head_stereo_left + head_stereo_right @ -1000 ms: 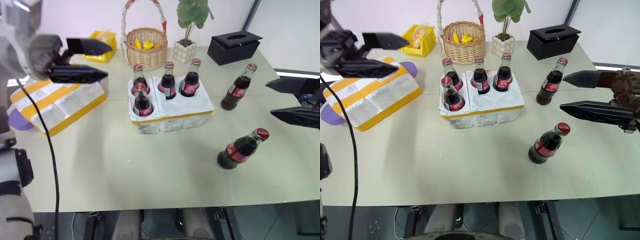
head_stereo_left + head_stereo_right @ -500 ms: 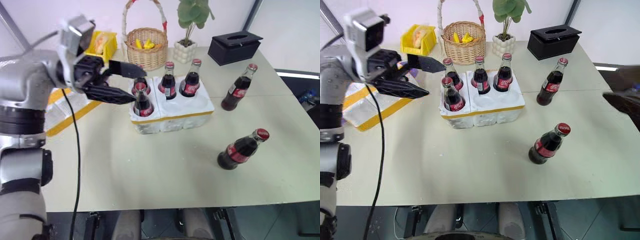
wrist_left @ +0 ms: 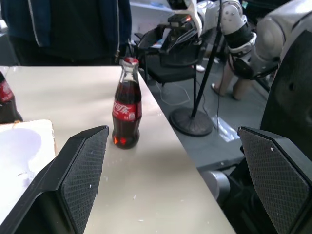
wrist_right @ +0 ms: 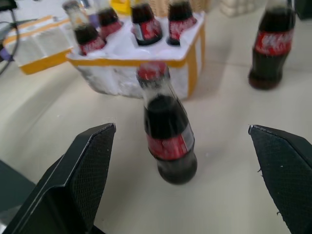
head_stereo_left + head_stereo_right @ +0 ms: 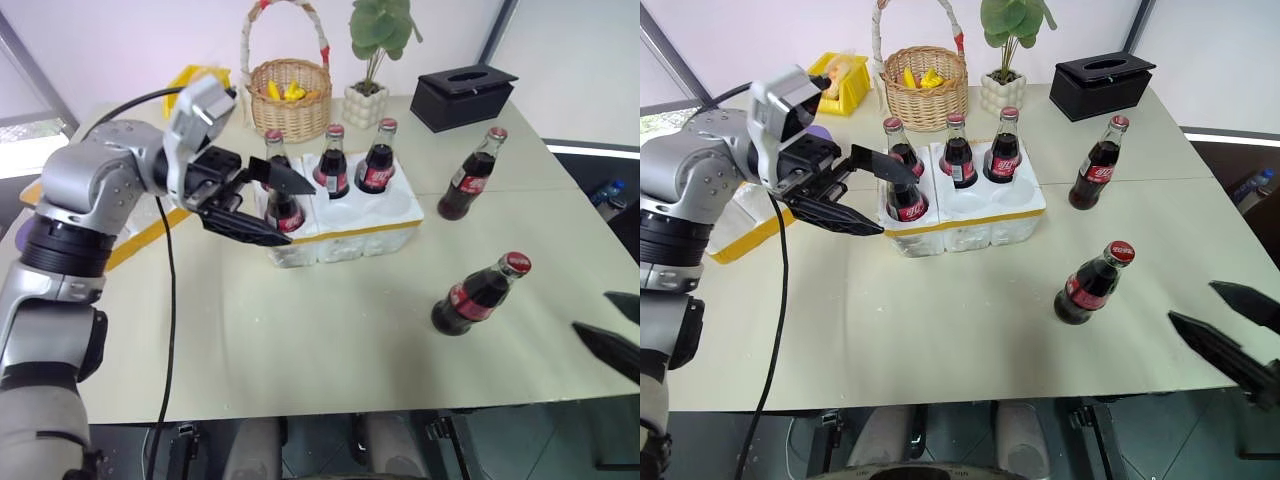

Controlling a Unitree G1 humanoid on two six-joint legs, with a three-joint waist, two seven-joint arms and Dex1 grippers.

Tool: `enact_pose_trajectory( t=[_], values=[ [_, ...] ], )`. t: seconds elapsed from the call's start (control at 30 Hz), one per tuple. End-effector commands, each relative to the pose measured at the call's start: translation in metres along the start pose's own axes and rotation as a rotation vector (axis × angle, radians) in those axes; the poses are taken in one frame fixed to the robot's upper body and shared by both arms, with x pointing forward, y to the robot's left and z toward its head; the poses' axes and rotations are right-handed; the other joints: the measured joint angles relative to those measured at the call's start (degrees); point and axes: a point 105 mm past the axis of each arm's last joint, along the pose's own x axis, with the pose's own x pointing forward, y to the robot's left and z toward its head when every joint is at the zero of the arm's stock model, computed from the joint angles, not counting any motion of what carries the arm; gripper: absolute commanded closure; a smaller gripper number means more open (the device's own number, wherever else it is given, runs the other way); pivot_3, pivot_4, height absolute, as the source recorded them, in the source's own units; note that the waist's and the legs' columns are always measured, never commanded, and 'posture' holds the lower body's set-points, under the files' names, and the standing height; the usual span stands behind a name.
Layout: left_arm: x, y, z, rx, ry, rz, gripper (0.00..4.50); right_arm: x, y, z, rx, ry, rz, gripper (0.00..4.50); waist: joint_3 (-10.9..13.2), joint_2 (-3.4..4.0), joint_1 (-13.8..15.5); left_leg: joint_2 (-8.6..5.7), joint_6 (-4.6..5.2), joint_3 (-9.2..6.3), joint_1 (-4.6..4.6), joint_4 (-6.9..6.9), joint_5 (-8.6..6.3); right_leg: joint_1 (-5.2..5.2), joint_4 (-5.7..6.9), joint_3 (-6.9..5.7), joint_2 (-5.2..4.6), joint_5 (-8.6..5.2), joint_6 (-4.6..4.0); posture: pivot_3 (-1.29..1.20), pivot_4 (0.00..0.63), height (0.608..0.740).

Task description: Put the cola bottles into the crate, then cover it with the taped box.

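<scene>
The white foam crate with a yellow band stands mid-table, and several cola bottles stand in its wells. Two more cola bottles are loose on the table, one to the crate's right and one nearer the front. My left gripper is open at the crate's front-left corner, in front of the bottle there. Its wrist view has nothing between the fingers, with a loose bottle further off. My right gripper is open and empty at the front right edge, pointing at the near bottle. The taped box lies behind my left arm.
Along the back stand a wicker basket, a potted plant, a black tissue box and a yellow bin. Beyond the table's right end is a person in dark clothes.
My left gripper swung right and down from over the taped box to the crate's front-left corner. My right gripper dropped and drew back to the front right edge. Both stayed open.
</scene>
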Motion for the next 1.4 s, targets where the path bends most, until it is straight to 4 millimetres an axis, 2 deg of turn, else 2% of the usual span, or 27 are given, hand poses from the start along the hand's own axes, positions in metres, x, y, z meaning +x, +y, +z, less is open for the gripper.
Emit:
enact_pose_trajectory(
  t=[0.03,0.17,0.6,0.97,1.13,1.3,1.4],
  values=[
    [-0.003,0.002,0.006,0.046,-0.009,0.015,0.07,0.015,0.002,-0.014,-0.03,-0.003,-0.022,0.0,0.0,0.02,0.0,0.0,0.0,0.0,0.0,0.0,0.0,0.0,0.0,0.0,0.0,0.0,0.0,0.0,0.15,0.74],
    [-0.001,0.006,0.005,0.072,-0.006,0.024,0.07,0.03,-0.001,-0.027,-0.052,-0.005,-0.038,0.0,0.0,0.01,0.1,-0.01,0.0,0.0,-0.04,-0.03,0.0,-0.02,-0.02,0.0,0.0,0.01,-0.03,0.0,0.15,0.74],
    [-0.003,0.007,-0.002,0.108,0.036,0.053,0.07,0.063,0.005,-0.037,-0.025,-0.044,0.065,0.0,0.0,0.01,0.1,-0.02,0.0,-0.01,-0.04,-0.05,0.0,-0.02,-0.03,0.0,0.02,0.04,-0.08,0.0,0.15,0.74],
    [-0.005,0.006,-0.002,0.124,0.048,0.07,0.07,0.089,-0.006,-0.055,0.014,-0.029,0.079,0.0,0.0,0.01,0.1,-0.02,0.01,-0.02,-0.05,-0.06,0.0,-0.02,-0.03,-0.01,0.02,0.04,-0.09,0.0,0.15,0.74],
    [-0.005,0.005,-0.003,0.127,0.051,0.076,0.07,0.098,-0.016,-0.056,0.03,-0.047,0.066,0.0,0.0,0.01,0.1,-0.02,0.01,-0.01,-0.04,-0.05,0.0,-0.02,-0.02,0.0,0.02,0.04,-0.09,0.0,0.15,0.74],
    [-0.006,0.006,-0.002,0.13,0.053,0.084,0.07,0.104,-0.017,-0.056,0.049,-0.066,0.075,0.0,0.0,0.0,0.1,-0.02,0.01,-0.02,-0.04,-0.05,0.01,-0.02,-0.02,0.0,0.03,0.04,-0.09,0.0,0.15,0.74],
    [-0.007,0.006,-0.003,0.131,0.055,0.088,0.0,0.107,-0.016,-0.053,0.067,-0.097,0.087,0.8,0.0,0.0,0.1,-0.02,0.01,-0.02,-0.05,-0.06,0.01,-0.02,-0.02,0.0,0.04,0.04,-0.09,0.0,0.15,0.74]
  ],
)
